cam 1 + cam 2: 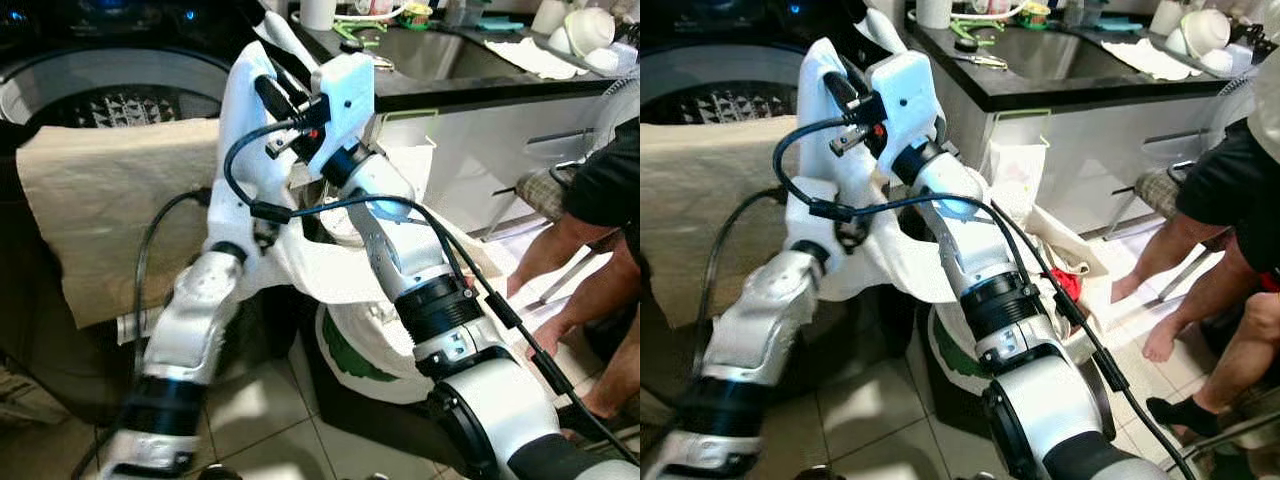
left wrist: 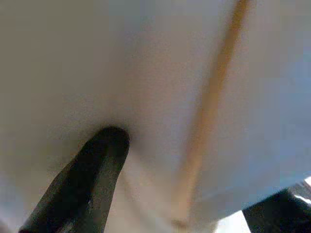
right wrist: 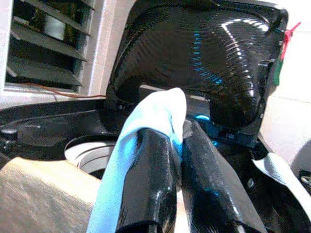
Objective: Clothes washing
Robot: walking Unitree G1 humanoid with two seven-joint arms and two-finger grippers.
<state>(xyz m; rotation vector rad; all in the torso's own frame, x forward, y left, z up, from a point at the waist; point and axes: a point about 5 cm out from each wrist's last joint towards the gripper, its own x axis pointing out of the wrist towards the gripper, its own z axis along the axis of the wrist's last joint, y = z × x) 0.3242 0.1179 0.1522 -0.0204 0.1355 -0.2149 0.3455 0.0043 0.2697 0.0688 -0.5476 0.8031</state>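
The right gripper holds one white garment (image 1: 330, 270) above the laundry bag (image 1: 345, 355), at 12 o'clock before the robot. Right gripper (image 3: 177, 145): fingers clamped on a fold. Left gripper (image 2: 160, 194): fingers open by the cloth, not gripping. Step: transfer to the open top-loading washer (image 1: 110, 95) at 10 o'clock. Next: carry over the drum, past the beige towel (image 1: 110, 200) on its rim, release. Drum contents obscured; bystander's legs (image 1: 1180, 270) at 3 o'clock.
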